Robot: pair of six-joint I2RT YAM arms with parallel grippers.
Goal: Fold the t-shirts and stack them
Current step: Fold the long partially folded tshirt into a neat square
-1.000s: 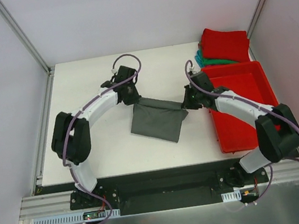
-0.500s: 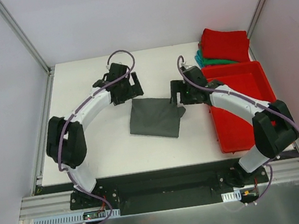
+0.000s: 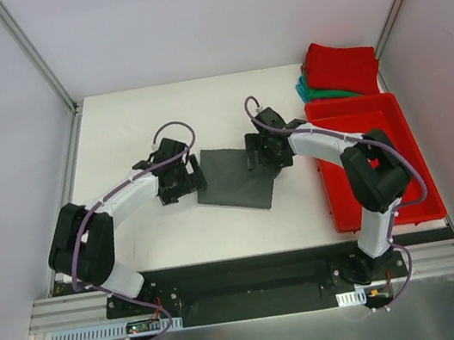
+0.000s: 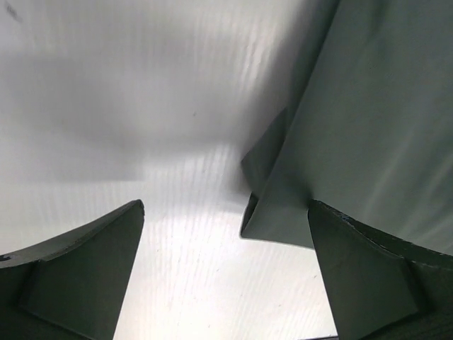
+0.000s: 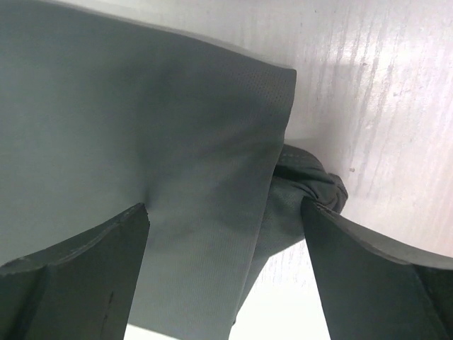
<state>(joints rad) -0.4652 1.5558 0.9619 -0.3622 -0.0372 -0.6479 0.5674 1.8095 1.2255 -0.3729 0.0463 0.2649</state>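
Charcoal-grey t-shirt [image 3: 235,177] lies flat as a rough folded rectangle near the middle of the table [image 3: 128,125], slightly toward the right edge and let go by both arms. A second ago its far edge hung taut between the two grippers. Half a second ago they had released it and stood spread above its far corners. Now both have dropped low beside it. The left gripper [image 3: 194,176] sits at the shirt's left edge; in its wrist view the fingers [image 4: 85,276] stand wide apart, with a folded corner of cloth [image 4: 368,127] just inside the gap and nothing pinched. The right gripper [image 3: 256,154] is at the right edge, jaws equally spread over the fabric [image 5: 141,127], where a small bunched lump shows. That fold looks laid down, and the next step is probably a fresh grip at the sides for another fold or a lift. The red t-shirt [image 3: 342,66] and teal t-shirt [image 3: 317,91] wait stacked at the far right corner, beyond the red tray [image 3: 397,120], as before.
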